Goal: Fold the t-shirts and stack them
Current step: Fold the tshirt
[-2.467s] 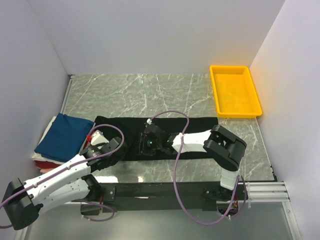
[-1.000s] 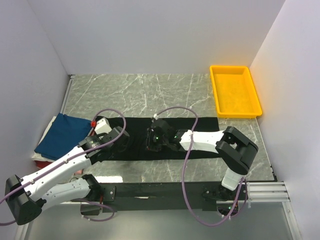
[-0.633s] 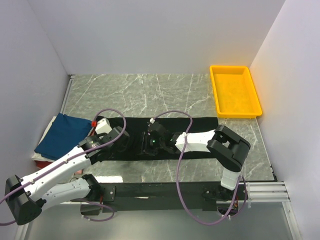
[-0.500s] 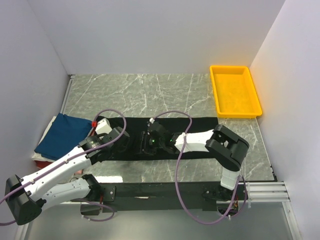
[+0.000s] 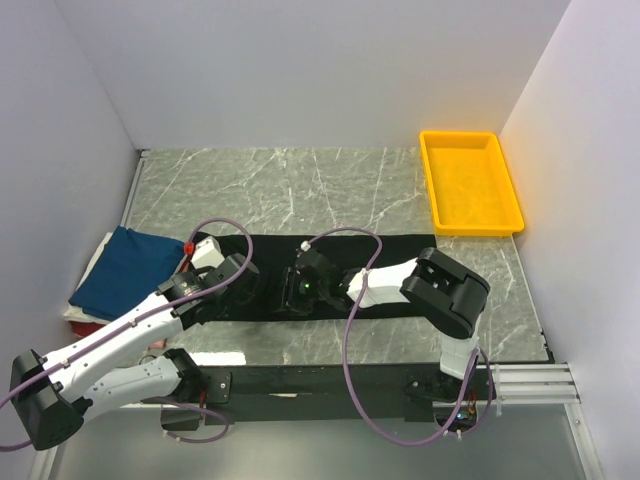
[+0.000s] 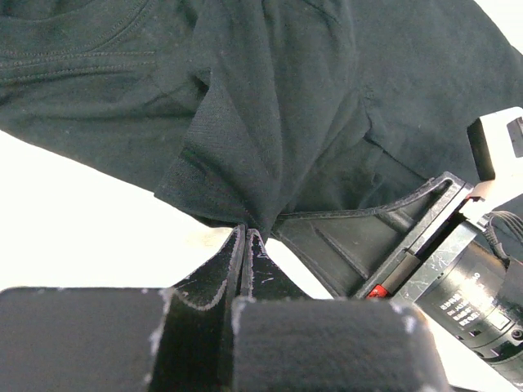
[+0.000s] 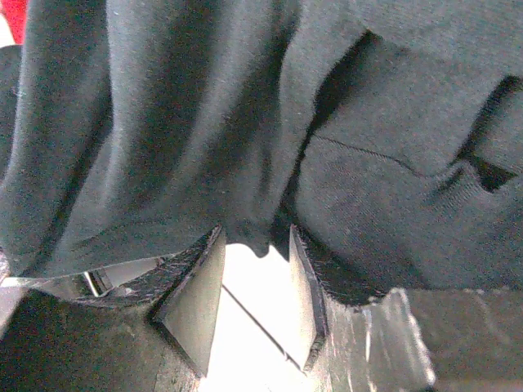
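Note:
A black t-shirt (image 5: 400, 250) lies as a long folded band across the marble table. My left gripper (image 5: 240, 285) is at the band's left part, shut on a bunched fold of the black cloth (image 6: 278, 106); its fingertips (image 6: 245, 233) pinch the cloth's edge. My right gripper (image 5: 300, 290) sits at the band's middle, near edge, open. In the right wrist view the black cloth (image 7: 204, 106) hangs just past the right gripper (image 7: 255, 245), with bright table showing between the fingers. A folded navy-blue t-shirt (image 5: 125, 270) tops a stack at the left, with a red one (image 5: 78, 320) under it.
A yellow tray (image 5: 470, 180) stands at the back right by the right wall. White walls close in the table on three sides. A red patch (image 7: 10, 18) shows at the right wrist view's top left corner. Purple cables loop over both arms.
The right gripper's jaws are still part open, staying at the band's middle. Its elbow has drawn in leftward. The left gripper has risen a little, shut.

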Controlling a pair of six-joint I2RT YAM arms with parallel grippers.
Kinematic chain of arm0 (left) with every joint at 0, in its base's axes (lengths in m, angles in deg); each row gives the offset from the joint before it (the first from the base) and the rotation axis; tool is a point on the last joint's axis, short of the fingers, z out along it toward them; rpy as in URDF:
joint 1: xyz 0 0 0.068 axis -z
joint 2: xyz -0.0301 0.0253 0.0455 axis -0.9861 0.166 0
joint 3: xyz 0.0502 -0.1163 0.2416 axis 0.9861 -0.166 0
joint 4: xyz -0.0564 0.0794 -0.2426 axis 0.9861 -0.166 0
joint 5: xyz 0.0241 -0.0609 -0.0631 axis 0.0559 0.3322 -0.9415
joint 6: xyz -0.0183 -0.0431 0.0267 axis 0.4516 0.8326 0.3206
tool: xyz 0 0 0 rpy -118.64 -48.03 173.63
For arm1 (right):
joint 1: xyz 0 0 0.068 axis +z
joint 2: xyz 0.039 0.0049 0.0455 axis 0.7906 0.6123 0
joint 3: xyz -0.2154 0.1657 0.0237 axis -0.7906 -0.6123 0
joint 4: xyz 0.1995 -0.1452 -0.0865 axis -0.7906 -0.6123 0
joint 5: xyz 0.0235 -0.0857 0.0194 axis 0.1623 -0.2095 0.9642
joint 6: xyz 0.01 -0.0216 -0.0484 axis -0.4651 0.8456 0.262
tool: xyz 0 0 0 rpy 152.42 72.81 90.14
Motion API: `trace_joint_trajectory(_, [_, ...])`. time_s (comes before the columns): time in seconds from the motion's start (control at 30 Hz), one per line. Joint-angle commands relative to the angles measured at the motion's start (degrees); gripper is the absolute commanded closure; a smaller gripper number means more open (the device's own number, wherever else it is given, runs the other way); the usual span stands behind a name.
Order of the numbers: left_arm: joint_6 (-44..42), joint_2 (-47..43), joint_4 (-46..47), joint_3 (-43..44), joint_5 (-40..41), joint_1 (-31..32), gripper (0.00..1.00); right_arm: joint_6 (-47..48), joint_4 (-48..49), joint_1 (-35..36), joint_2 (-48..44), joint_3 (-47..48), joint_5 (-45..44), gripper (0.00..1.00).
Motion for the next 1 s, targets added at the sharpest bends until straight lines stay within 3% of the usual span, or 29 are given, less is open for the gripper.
trace_joint_trajectory(0.0, [-0.84, 0.05, 1.75, 0.05, -0.5, 0.28, 0.99, -0.65, 3.4, 0.37, 1.03, 0.04, -0.37, 0.56])
trace_joint_trajectory(0.53, [-1.11, 0.49, 2.11, 0.05, -1.12, 0.28, 0.99, -4.61, 9.21, 0.37, 2.97, -1.98, 1.39, 0.6])
trace_joint_trajectory(0.73, [-0.93, 0.32, 2.28, -0.83, -1.38, 0.28, 0.99, -4.96, 9.56, 0.37, 3.5, -1.98, 1.48, 0.76])
trace_joint_trajectory(0.83, [-1.37, -0.03, 2.19, -0.92, -1.38, 0.28, 0.99, -4.7, 8.6, 0.29, 2.27, -2.51, 0.95, 0.92])
trace_joint_trajectory(0.97, [-2.6, 0.32, 2.11, -0.74, -1.82, 0.28, 0.99, -3.2, 5.87, -0.68, -0.37, -2.95, 0.25, 1.0])
